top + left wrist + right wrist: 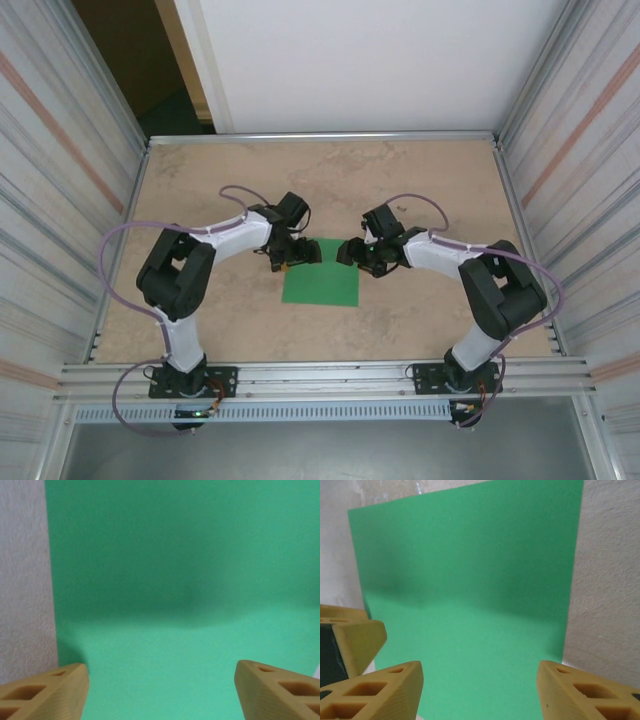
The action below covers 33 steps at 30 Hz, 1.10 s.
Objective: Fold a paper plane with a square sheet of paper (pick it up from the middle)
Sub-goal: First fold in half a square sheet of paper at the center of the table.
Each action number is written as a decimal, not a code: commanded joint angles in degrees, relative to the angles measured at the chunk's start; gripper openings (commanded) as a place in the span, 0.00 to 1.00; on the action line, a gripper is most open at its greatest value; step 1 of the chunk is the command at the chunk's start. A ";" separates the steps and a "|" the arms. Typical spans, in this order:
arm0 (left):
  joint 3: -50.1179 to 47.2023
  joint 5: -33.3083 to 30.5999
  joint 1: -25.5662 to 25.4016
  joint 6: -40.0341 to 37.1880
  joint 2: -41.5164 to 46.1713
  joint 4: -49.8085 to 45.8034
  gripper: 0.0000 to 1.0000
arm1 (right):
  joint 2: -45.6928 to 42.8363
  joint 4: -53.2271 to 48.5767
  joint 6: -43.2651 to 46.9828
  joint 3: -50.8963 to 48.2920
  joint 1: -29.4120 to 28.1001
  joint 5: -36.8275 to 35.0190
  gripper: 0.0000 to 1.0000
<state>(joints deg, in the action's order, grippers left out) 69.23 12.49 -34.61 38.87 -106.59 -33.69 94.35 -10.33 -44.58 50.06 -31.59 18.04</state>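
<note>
The square sheet of paper lies flat and unfolded on the beige table, bright green and plain. My left gripper hangs low over its far left corner, and my right gripper over its far right corner. In the left wrist view the sheet spreads under my open left gripper, with nothing between its tan fingers. The right wrist view has the sheet below my open right gripper, also holding nothing. There, a finger of the left gripper shows at the left edge.
The beige table is fenced by a metal rail at the back and corrugated walls on both sides. Bare table lies beyond and beside the sheet. Both arm bases are bolted at the near edge.
</note>
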 commanded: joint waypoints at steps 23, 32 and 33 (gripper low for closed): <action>-15.15 9.56 4.19 1.17 5.13 19.06 0.82 | 8.70 2.07 -0.50 2.82 -0.81 2.09 0.58; -21.69 17.41 7.93 1.25 5.85 30.09 0.92 | 11.79 3.11 -0.26 6.19 -1.85 4.05 0.56; -21.68 17.35 7.90 1.04 5.71 29.83 0.92 | 12.25 3.20 -0.32 6.66 -1.91 4.18 0.55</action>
<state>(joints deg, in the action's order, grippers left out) 50.22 30.44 -26.89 40.60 -98.24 -5.39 103.70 -5.50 -44.58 55.92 -32.80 21.78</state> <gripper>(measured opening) 0.919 0.557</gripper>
